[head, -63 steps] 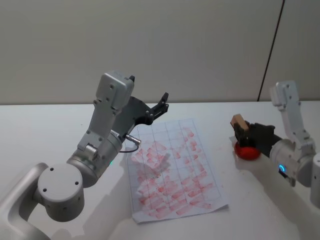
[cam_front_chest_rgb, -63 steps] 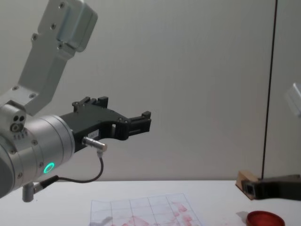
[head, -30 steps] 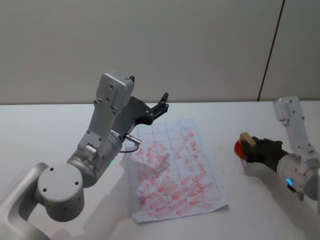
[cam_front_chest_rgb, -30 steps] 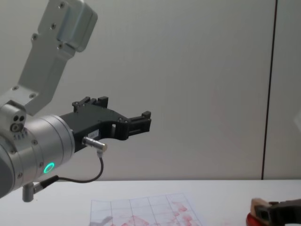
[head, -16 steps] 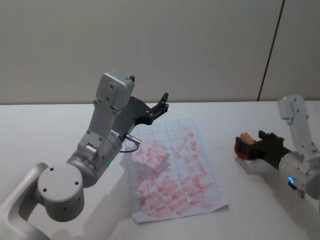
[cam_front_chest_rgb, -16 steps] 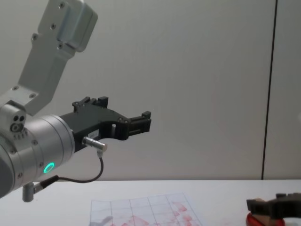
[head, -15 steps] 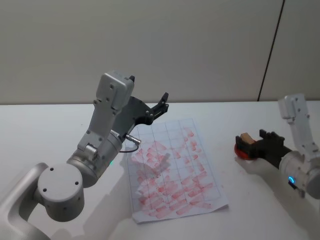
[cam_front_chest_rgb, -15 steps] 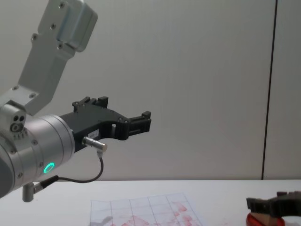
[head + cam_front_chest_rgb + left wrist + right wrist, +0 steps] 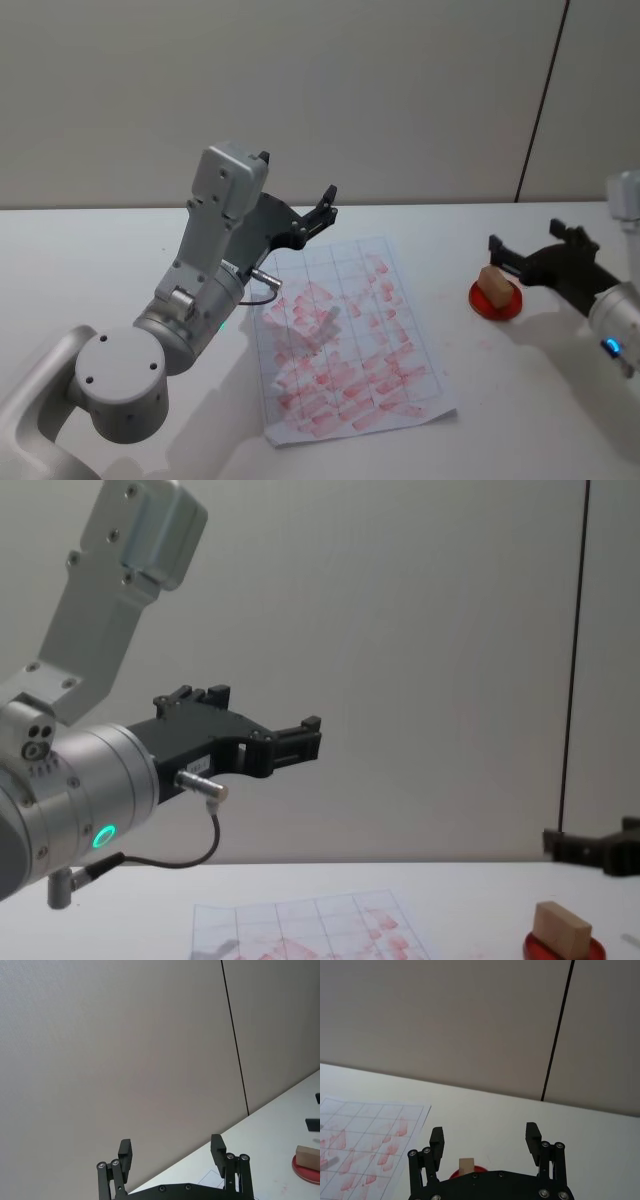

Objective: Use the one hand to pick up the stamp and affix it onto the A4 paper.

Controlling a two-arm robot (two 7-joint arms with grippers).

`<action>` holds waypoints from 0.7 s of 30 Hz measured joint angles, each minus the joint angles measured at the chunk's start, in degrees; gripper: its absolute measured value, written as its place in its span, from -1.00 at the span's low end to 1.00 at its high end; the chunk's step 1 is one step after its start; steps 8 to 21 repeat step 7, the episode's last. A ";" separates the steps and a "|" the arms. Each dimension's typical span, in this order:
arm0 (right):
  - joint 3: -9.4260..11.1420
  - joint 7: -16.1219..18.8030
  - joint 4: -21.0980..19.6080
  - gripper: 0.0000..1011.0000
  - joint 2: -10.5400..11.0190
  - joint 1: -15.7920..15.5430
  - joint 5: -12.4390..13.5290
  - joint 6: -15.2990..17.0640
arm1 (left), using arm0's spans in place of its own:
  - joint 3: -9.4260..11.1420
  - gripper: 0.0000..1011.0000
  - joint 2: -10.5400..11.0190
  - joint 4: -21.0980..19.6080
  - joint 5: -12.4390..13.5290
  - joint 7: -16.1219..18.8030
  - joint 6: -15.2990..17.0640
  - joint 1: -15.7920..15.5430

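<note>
Your right gripper [image 9: 534, 246] has let go and lifted clear, fingers spread; the stamp [image 9: 495, 282] now sits on the ink pad [image 9: 497, 301] near the table's right edge, beside the paper [image 9: 345, 340]. Left gripper [image 9: 322, 208] hangs open above. Inked, ready for re-grasping.

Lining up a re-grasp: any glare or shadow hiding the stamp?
Head view: even light, no glare, stamp plain on the red ink pad, a soft shadow beside the pad. Chest view: stamp crisp. Right wrist view: right gripper body hides its base.
</note>
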 joint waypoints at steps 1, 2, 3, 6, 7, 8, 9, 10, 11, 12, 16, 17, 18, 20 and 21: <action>0.16 0.06 -0.22 0.98 0.18 -0.14 0.13 -0.52 | 0.00 0.98 0.00 0.00 0.00 0.00 0.00 0.00; 0.32 0.12 -0.46 0.98 0.36 -0.30 0.27 -1.05 | 0.00 0.98 0.00 0.00 0.00 0.00 0.00 0.00; 0.64 0.28 -0.91 0.98 0.72 -0.59 0.58 -2.28 | 0.00 0.98 0.00 0.00 0.00 0.00 0.00 0.00; 1.43 0.61 -1.89 0.98 1.58 -1.26 1.17 -4.66 | 0.00 0.98 0.00 0.00 0.00 0.00 0.00 0.00; 1.55 0.69 -2.03 0.98 1.72 -1.36 1.32 -5.19 | 0.00 0.98 0.00 0.00 0.00 0.00 0.00 0.00; 1.55 0.69 -2.03 0.98 1.72 -1.36 1.32 -5.19 | 0.00 0.98 0.00 0.00 0.00 0.00 0.00 0.00; 1.55 0.69 -2.03 0.98 1.72 -1.36 1.32 -5.19 | 0.00 0.98 0.00 0.00 0.00 0.00 0.00 0.00; 1.55 0.69 -2.03 0.98 1.72 -1.36 1.32 -5.19 | 0.00 0.98 0.00 0.00 0.00 0.00 0.00 0.00; 1.55 0.69 -2.03 0.98 1.72 -1.36 1.32 -5.19 | 0.00 0.98 0.00 0.00 0.00 0.00 0.00 0.00; 1.55 0.69 -2.03 0.98 1.72 -1.36 1.32 -5.19 | 0.00 0.98 0.00 0.00 0.00 0.00 0.00 0.00; 1.55 0.69 -2.03 0.98 1.72 -1.36 1.32 -5.19 | 0.00 0.98 0.00 0.00 0.00 0.00 0.00 0.00; 1.55 0.69 -2.03 0.98 1.72 -1.36 1.32 -5.19 | 0.00 0.98 0.00 0.00 0.00 0.00 0.00 0.00; 1.55 0.69 -2.03 0.98 1.72 -1.36 1.32 -5.19 | 0.00 0.98 0.00 0.00 0.00 0.00 0.00 0.00; 1.55 0.69 -2.03 0.98 1.72 -1.36 1.32 -5.19 | 0.00 0.98 0.00 0.00 0.00 0.00 0.00 0.00; 1.55 0.69 -2.03 0.98 1.72 -1.36 1.32 -5.19 | 0.00 0.98 0.00 0.00 0.00 0.00 0.00 0.00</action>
